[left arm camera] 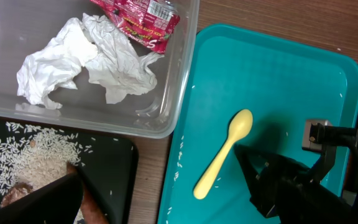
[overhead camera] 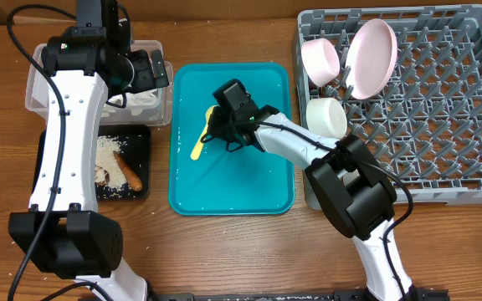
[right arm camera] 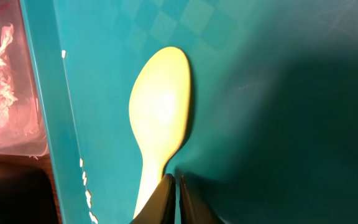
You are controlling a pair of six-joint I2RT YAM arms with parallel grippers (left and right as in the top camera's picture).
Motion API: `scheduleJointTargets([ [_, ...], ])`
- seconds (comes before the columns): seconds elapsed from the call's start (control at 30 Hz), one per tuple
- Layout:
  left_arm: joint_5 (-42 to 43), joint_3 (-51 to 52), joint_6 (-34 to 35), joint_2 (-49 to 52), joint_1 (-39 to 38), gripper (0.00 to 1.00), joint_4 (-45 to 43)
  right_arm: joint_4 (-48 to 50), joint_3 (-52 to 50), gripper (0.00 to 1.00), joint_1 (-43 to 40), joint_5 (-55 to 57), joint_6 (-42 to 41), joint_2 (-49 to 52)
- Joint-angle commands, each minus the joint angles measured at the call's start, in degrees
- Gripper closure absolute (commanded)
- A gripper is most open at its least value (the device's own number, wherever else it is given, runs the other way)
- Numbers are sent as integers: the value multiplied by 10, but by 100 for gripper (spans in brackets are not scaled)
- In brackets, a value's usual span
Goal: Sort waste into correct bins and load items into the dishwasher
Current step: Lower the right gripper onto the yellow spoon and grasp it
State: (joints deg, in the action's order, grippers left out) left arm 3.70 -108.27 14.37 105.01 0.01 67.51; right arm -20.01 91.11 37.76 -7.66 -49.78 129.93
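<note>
The yellow spoon [overhead camera: 201, 138] lies on the teal tray [overhead camera: 258, 184]; it also shows in the left wrist view [left arm camera: 225, 152] and the right wrist view [right arm camera: 160, 112]. My right gripper [overhead camera: 217, 134] is shut, its tips [right arm camera: 174, 186] down on the tray right beside the spoon's neck, not around it. My left gripper [overhead camera: 147, 71] hangs open and empty over the clear tub [overhead camera: 40, 84], which holds the crumpled napkin [left arm camera: 86, 62] and the red-and-white wrapper [left arm camera: 142, 18]. The black tray [overhead camera: 141, 163] holds rice [overhead camera: 107, 155] and a brown chunk [overhead camera: 130, 171].
The grey dish rack [overhead camera: 442, 125] at the right holds a plate [overhead camera: 370, 57] on edge, a bowl [overhead camera: 320, 58] and a small cup [overhead camera: 326, 117] at its left side. A few rice grains lie on the teal tray's left edge [left arm camera: 179, 168].
</note>
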Motion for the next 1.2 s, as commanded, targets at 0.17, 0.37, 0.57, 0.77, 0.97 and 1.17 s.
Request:
scheduleJointTargets([
  [0.17,3,-6,-15,-9,2,0,-2,-44,8,86,0,-7,65,17],
  [0.37,3,-6,-15,-9,2,0,-2,-155,84,53,4,60,98,-5],
  [0.57,3,-6,-15,-9,2,0,-2,-140,95,39,21,116,95,1],
  [0.77,3,-6,-15,-9,2,0,-2,-72,95,33,28,143,93,18],
  [0.97,3,-6,-15,-9,2,0,-2,-45,95,31,28,150,93,28],
  [1.17,3,-6,-15,-9,2,0,-2,-25,96,30,28,154,93,55],
])
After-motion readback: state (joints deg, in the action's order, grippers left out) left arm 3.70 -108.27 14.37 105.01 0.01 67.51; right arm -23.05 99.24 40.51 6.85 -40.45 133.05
